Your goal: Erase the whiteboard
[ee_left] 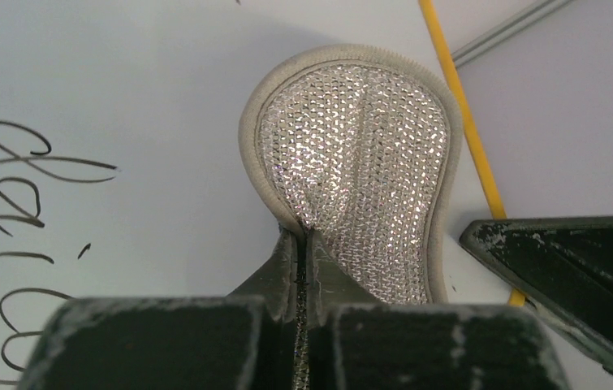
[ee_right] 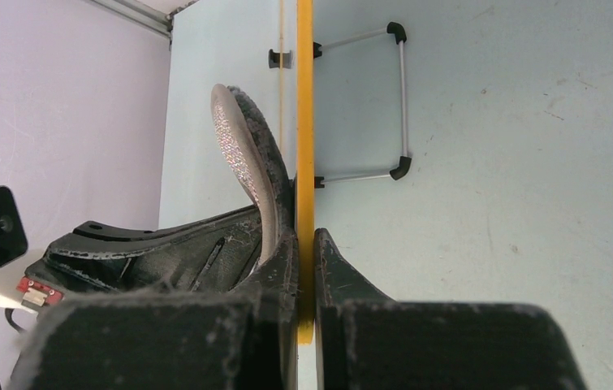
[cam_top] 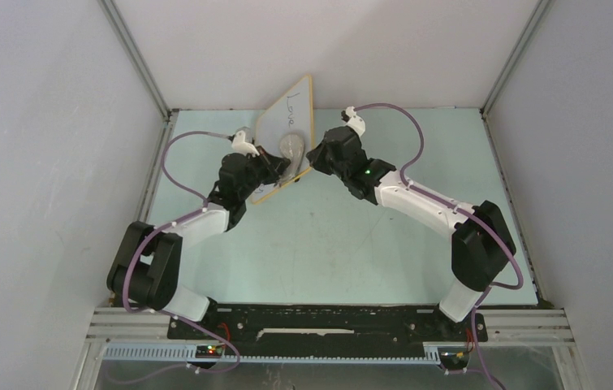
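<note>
The whiteboard [cam_top: 292, 122], white with a thin tan-orange frame, stands tilted up at the back middle of the table, with dark handwriting on it [ee_left: 35, 171]. My right gripper [ee_right: 306, 244] is shut on the board's orange edge [ee_right: 305, 122]. My left gripper [ee_left: 306, 244] is shut on the grey oval cloth pad [ee_left: 360, 171] with a silvery mesh face, and presses it against the board's face near the right edge. In the top view the pad [cam_top: 290, 149] sits low on the board, between the two grippers.
The board's wire stand with black feet [ee_right: 400, 101] shows behind it over the pale green table [cam_top: 343, 244]. Grey enclosure walls [cam_top: 43, 122] close in the left, right and back.
</note>
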